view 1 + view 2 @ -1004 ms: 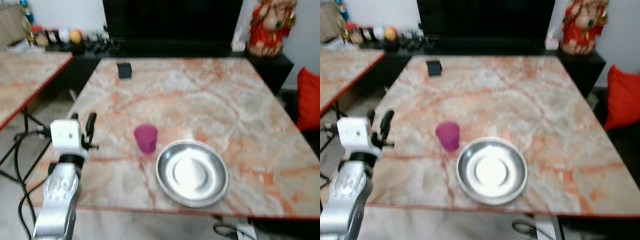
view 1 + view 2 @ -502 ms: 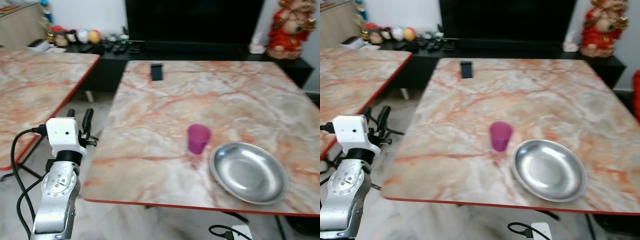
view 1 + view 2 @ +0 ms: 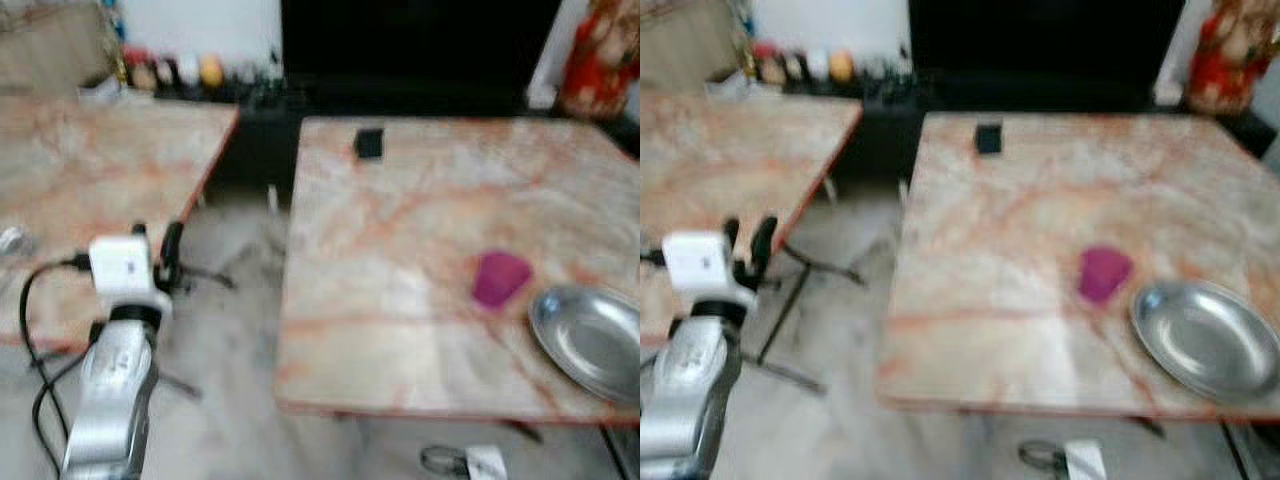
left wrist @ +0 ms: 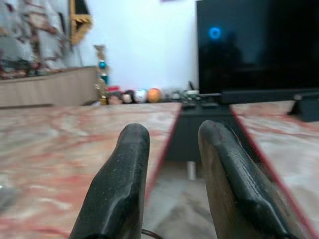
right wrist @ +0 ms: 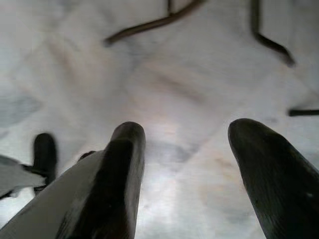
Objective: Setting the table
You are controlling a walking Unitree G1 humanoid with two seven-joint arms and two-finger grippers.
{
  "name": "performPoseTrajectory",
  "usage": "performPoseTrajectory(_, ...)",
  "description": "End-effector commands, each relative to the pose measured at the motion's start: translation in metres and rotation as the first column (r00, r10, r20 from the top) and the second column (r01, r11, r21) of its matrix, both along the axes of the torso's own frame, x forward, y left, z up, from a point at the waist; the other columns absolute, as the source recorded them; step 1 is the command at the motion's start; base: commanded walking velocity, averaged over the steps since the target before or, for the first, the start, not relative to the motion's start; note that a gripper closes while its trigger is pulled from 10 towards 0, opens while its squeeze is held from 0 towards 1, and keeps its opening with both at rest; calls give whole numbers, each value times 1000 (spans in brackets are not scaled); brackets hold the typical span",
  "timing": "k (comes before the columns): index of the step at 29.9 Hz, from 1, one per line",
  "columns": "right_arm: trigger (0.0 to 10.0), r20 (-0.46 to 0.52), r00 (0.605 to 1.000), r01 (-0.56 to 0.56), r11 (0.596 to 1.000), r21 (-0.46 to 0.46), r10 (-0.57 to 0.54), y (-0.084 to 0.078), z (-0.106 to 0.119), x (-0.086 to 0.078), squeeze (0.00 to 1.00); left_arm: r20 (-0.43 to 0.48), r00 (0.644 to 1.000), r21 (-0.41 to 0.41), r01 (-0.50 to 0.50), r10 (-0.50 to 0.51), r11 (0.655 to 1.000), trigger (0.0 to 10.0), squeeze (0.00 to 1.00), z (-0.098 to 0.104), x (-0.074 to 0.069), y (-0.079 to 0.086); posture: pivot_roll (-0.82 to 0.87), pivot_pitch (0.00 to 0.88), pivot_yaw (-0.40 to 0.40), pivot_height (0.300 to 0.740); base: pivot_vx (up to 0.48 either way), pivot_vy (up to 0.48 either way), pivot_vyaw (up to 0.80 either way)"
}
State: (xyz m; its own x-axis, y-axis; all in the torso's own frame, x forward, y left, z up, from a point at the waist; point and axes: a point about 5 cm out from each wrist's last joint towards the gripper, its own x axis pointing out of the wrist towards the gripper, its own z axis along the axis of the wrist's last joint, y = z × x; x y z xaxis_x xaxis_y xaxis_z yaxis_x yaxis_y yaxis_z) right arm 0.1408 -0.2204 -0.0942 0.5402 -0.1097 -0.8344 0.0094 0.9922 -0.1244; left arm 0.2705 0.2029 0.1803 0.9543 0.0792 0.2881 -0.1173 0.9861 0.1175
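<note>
Between 2 marble tables: the robot stands over pale floor, its head views blurred.

Left eye view: the left gripper [image 3: 157, 240] is raised in the gap between the 2 tables, its 2 black fingers pointing up above a white wrist block and silver arm [image 3: 108, 400]. A black cable loops beside the arm. On the right-hand table [image 3: 400, 260] a purple cup [image 3: 499, 278] stands just beside a silver plate [image 3: 590, 340], the plate near the front edge and cut off by the frame. A small black object [image 3: 369, 143] lies at the table's far side.

Right eye view: same scene; the cup [image 3: 1103, 273] sits just left of the plate [image 3: 1206, 338]. Behind the table stand a dark TV [image 3: 1040, 40] and a red figurine [image 3: 1225, 55]. A row of small items lines the low shelf [image 3: 800, 68] behind the left-hand table [image 3: 730, 160].

Left wrist view: the left claw's 2 fingers [image 4: 119, 189] are slightly parted with nothing between them, aimed down the gap between the table edges toward the TV [image 4: 259, 45].

Right wrist view: the right gripper [image 5: 184, 169] hangs over the floor [image 5: 164, 89], its fingers [image 5: 122, 174] spread wide and empty; dark table legs cross the tiles.
</note>
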Motion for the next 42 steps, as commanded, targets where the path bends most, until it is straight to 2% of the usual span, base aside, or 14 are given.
performPoseTrajectory(1,10000,-10,1000,20,1000,-14,-21,-9,0,-5,0,15,1000,12,18,-18,1000,10000,0,4,1,-7,0,0,11,740,0,480,0)
performPoseTrajectory(42,10000,-21,1000,-18,1000,-10,18,-8,0,-4,0,28,1000,14,6,-6,1000,10000,0,6,-1,-4,4,0,12,740,0,480,32)
